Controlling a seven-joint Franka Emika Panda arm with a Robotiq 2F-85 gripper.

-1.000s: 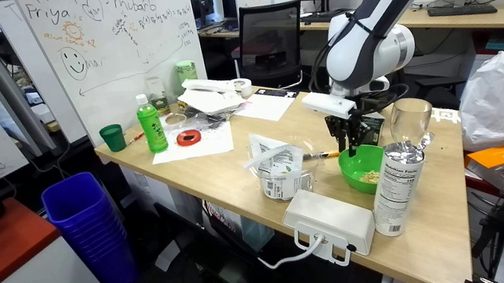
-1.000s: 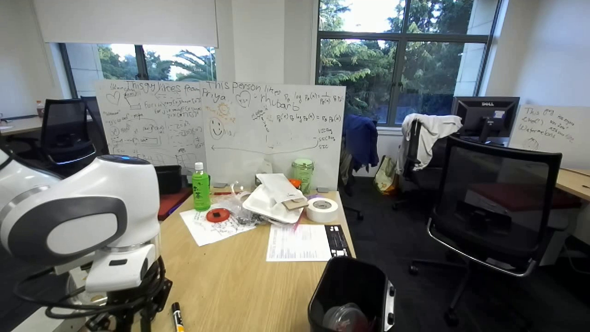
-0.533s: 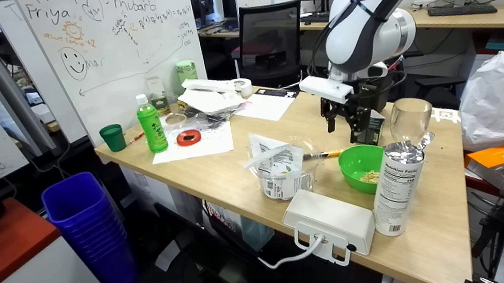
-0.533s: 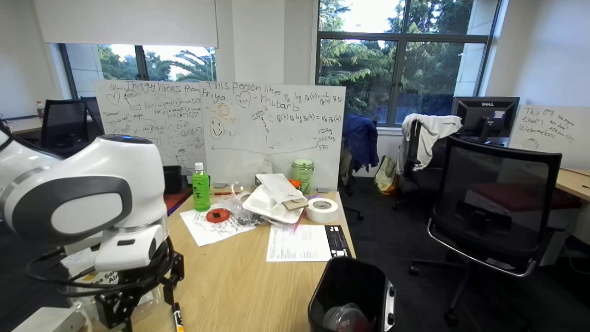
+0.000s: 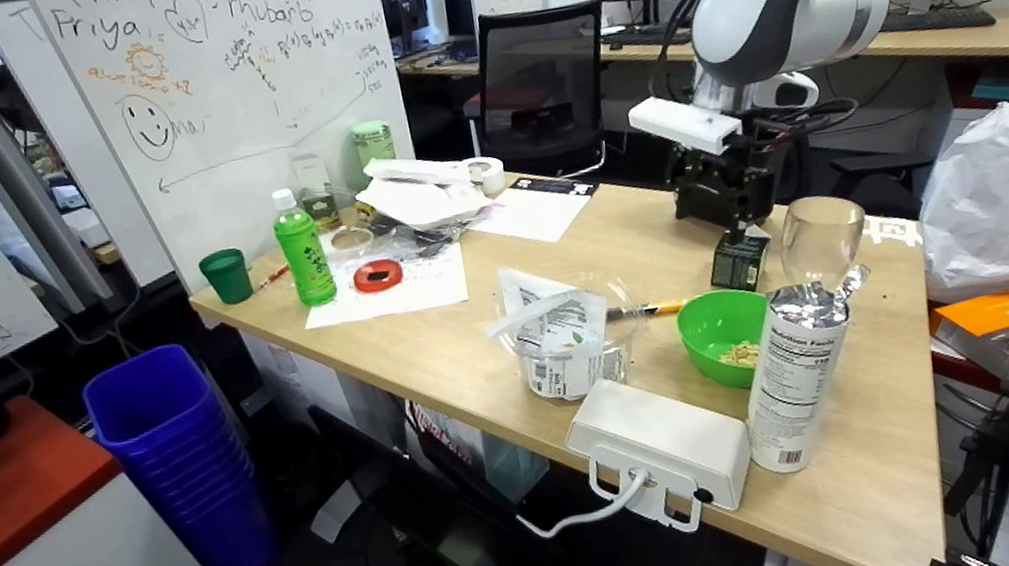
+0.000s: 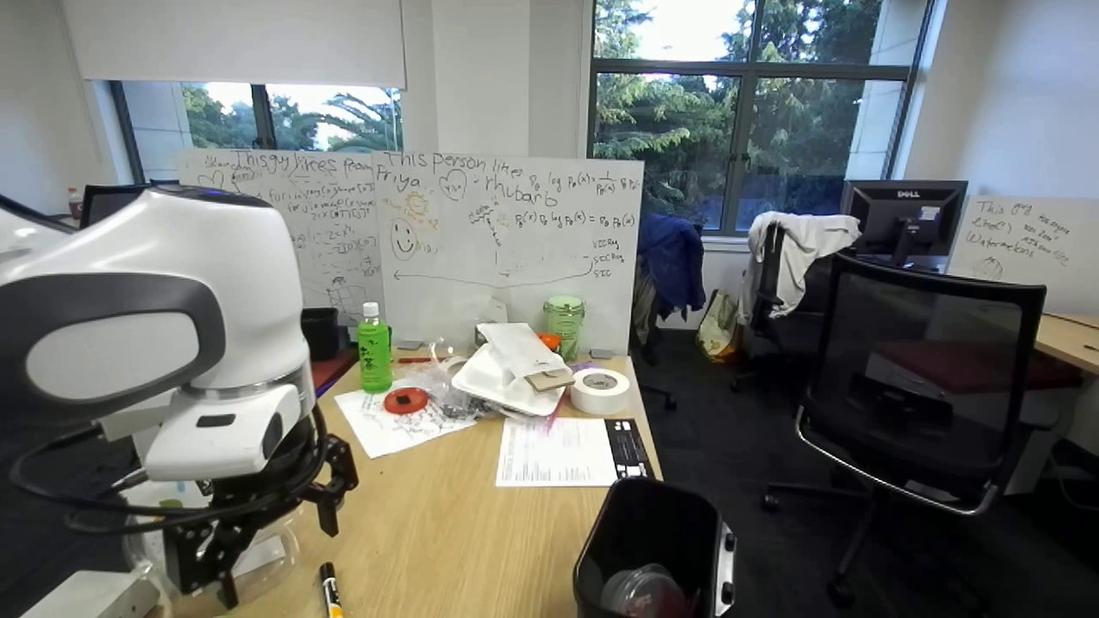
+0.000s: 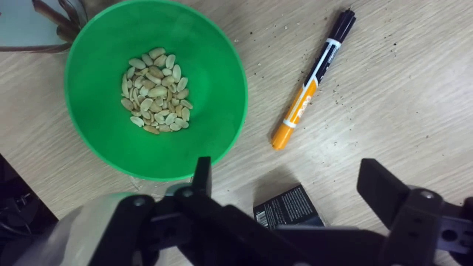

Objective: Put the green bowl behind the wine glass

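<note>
While arm (image 5: 781, 16) slants, claw (image 7: 285, 162) downward (spread), perhaps above box (image 5: 736, 262)

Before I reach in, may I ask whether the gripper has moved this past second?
Yes: in an exterior view, the Robotiq gripper has moved up and picture-right, away from the green bowl.

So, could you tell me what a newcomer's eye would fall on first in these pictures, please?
Probably the bright green bowl of pale nuts, filling the wrist view's upper left. Next might come the white robot arm at the left of an exterior view, its open hand over the table. The wine glass, showing above a foil-topped can in an exterior view, may follow.
</note>
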